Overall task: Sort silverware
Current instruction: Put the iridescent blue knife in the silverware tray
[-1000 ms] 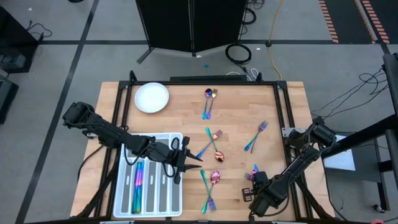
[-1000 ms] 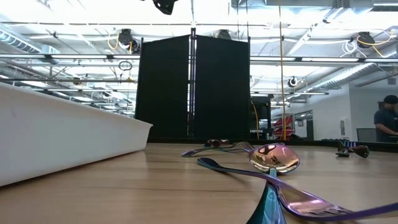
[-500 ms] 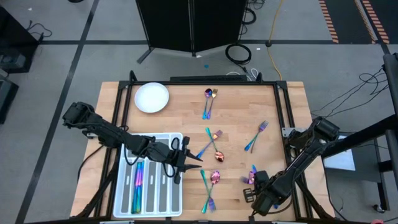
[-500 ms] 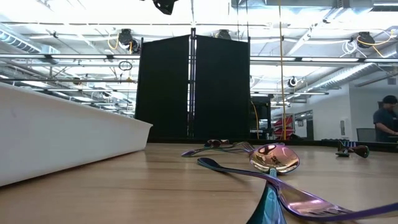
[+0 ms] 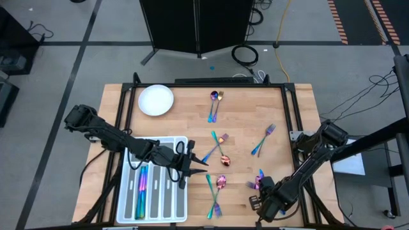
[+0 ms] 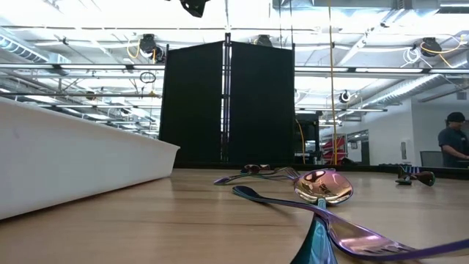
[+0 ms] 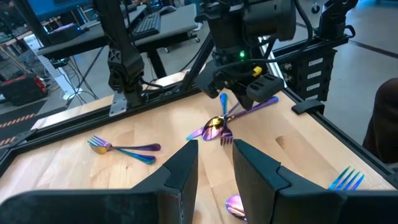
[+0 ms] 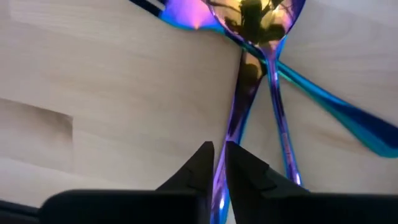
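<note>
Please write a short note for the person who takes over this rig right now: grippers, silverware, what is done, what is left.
Left gripper: open, empty, at the tray's right edge.
Right gripper: low at the near-right pile, over a knife handle; grip unclear.
Done: a few pieces lie in the tray's left compartments.
Left: the pile, a fork-and-spoon pair, the far pair, middle pair and near pair, all loose on the table.

Glossy iridescent metal silverware (image 5: 216, 154) (matt wood table (image 5: 185, 121))
</note>
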Controlling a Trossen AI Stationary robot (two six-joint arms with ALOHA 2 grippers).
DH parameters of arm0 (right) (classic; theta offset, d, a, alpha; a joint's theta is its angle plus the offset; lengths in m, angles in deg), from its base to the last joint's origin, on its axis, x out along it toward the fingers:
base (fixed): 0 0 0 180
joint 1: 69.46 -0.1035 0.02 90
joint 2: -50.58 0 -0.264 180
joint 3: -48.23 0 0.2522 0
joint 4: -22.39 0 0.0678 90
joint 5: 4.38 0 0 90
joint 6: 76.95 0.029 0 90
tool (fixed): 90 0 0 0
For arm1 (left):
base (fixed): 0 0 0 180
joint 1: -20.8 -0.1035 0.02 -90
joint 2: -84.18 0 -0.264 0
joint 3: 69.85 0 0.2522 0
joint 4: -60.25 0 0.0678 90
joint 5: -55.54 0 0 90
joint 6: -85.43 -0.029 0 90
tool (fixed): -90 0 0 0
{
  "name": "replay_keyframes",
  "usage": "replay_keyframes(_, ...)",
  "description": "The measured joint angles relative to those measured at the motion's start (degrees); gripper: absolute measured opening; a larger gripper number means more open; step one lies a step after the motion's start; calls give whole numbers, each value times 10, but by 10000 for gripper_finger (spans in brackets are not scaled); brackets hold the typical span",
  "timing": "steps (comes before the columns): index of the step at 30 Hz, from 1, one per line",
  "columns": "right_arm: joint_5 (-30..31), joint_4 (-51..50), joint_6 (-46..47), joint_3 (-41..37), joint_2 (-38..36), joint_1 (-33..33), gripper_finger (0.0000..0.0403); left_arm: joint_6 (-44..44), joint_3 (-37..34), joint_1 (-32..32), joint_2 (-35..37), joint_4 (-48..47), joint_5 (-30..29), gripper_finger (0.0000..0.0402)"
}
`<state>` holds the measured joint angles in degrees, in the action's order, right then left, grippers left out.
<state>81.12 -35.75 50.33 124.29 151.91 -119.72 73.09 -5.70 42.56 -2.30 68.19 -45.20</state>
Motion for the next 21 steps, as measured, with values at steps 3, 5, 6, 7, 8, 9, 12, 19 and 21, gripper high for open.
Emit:
replay_keyframes(3, 0, -12, -7, 0, 1, 0, 49, 0, 0, 0, 0, 0, 0, 102)
replay_keyframes(5, 0, -18, -11, 0, 1, 0, 63, 0, 0, 0, 0, 0, 0, 102)
replay_keyframes(6, 0, -18, -11, 0, 1, 0, 70, 0, 0, 0, 0, 0, 0, 102)
replay_keyframes(7, 0, -17, -12, 0, 1, 0, 76, 0, 0, 0, 0, 0, 0, 102)
replay_keyframes(8, 0, -17, -13, 0, 1, 0, 81, 0, 0, 0, 0, 0, 0, 102)
replay_keyframes(9, 0, -17, -15, 0, 1, 0, 86, 0, 0, 0, 0, 0, 0, 102)
replay_keyframes(12, 0, -18, -20, 0, 1, 0, 97, 0, 0, 0, 0, 0, 0, 102)
replay_keyframes(19, 0, -34, -20, 0, 1, 0, 96, 0, 0, 0, 0, 0, 0, 102)
replay_keyframes(21, 0, -35, -20, 0, 1, 0, 94, 0, 0, 0, 0, 0, 0, 102)
